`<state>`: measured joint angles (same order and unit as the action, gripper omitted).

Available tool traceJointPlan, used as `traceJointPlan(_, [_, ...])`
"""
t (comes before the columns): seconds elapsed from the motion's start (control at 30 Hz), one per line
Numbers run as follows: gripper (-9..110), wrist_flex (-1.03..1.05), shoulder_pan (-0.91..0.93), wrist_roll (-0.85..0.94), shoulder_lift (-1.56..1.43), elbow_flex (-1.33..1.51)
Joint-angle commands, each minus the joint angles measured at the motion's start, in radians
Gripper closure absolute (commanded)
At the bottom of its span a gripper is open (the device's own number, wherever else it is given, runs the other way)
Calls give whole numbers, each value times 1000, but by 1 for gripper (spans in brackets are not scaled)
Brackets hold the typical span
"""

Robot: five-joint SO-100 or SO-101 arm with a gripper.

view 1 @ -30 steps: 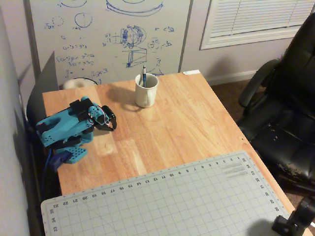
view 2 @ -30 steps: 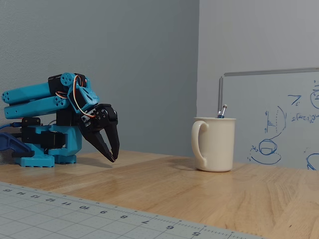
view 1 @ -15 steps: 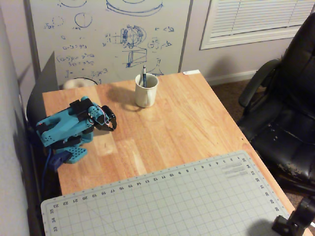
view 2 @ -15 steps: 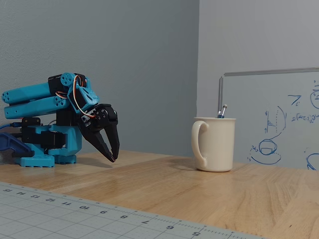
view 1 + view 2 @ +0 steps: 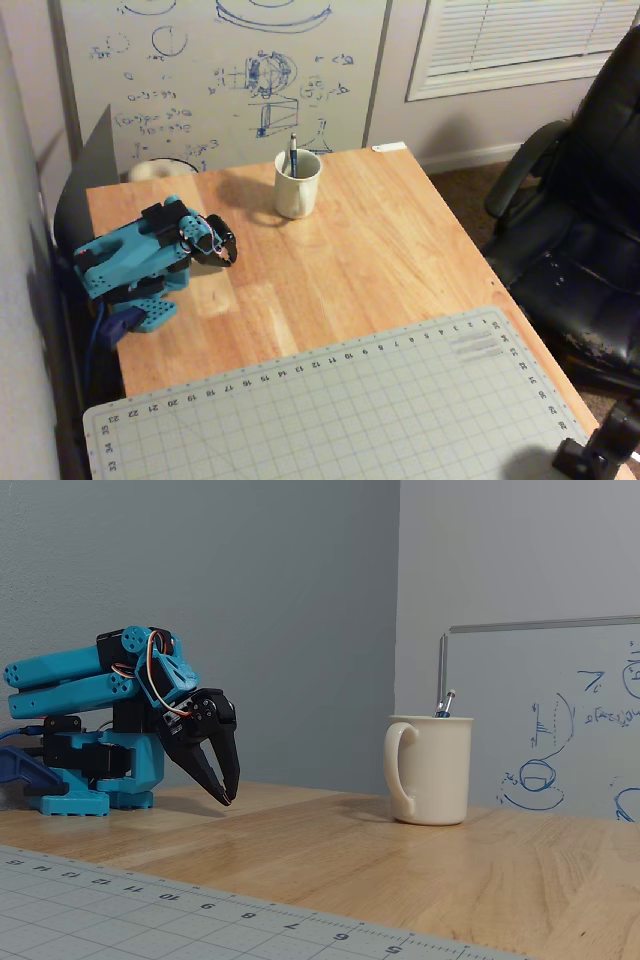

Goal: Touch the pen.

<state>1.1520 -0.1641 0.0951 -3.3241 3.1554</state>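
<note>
filling the lower part of both views: a wooden table (image 5: 380,250) with a gridded cutting mat (image 5: 340,410) over its near end in the overhead view. folded low at about nine o'clock of the table in that view: a blue arm (image 5: 130,262), gripper (image 5: 226,798) pointed down with its tips just above the wood, fingers (image 5: 205,770) nearly together and pinching nothing. standing at about twelve o'clock of the table, well apart from the gripper: a white mug (image 5: 297,185), handle toward the arm in the fixed view. leaning inside the mug, only its top showing above the rim: the pen (image 5: 293,152). likely light, stiff and smooth, loose in the mug, so apt to swing or rattle under a nudge. no grasp needed; best met at the exposed upper end, gently and from the side, mug probably steady enough to stay put.
</note>
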Motion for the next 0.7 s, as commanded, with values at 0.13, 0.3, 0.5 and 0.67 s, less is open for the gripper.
traceJointPlan(0.13, [101,3,2,0,-23,-14])
traceJointPlan(0.3, [101,2,2,6,-20,-25])
traceJointPlan(0.5, [101,-11,2,6,14,-81])
traceJointPlan(0.67, [101,-12,0,-2,218,-275])
